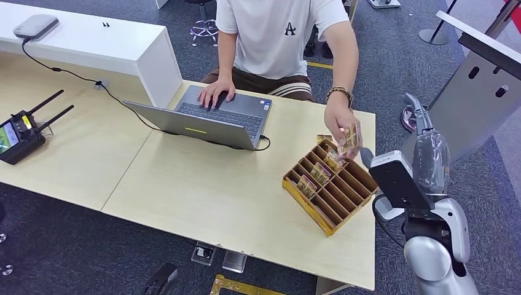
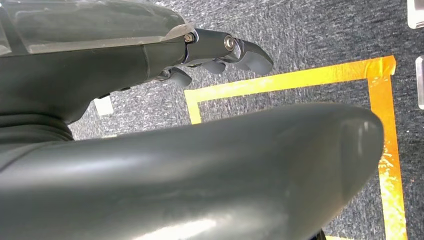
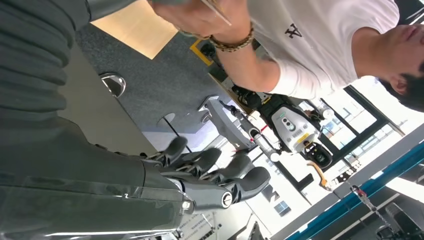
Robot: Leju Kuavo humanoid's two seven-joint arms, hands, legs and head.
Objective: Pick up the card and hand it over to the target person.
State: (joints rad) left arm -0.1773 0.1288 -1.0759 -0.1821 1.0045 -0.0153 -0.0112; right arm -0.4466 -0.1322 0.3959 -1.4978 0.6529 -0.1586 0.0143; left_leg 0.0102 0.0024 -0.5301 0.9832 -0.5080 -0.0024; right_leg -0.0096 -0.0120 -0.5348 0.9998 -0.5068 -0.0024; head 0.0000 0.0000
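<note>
A person's hand (image 1: 340,120) pinches a patterned card (image 1: 350,139) just above the yellow slotted card rack (image 1: 335,212) on the table's right end. More cards (image 1: 319,173) stand in the rack's slots. My right hand (image 1: 421,118) is raised to the right of the rack, off the table's edge, fingers apart and holding nothing. In the right wrist view those fingers (image 3: 215,170) stretch out empty, with the person's hand and the card's thin edge (image 3: 216,11) a short way off. My left hand (image 2: 220,50) hangs over the floor, holding nothing.
The person in a white shirt (image 1: 276,31) sits behind the light wooden table (image 1: 203,190), other hand on an open laptop (image 1: 209,117). A remote controller (image 1: 18,135) lies at far left. A grey panel (image 1: 473,104) stands close to my right arm. Yellow floor tape (image 2: 290,80).
</note>
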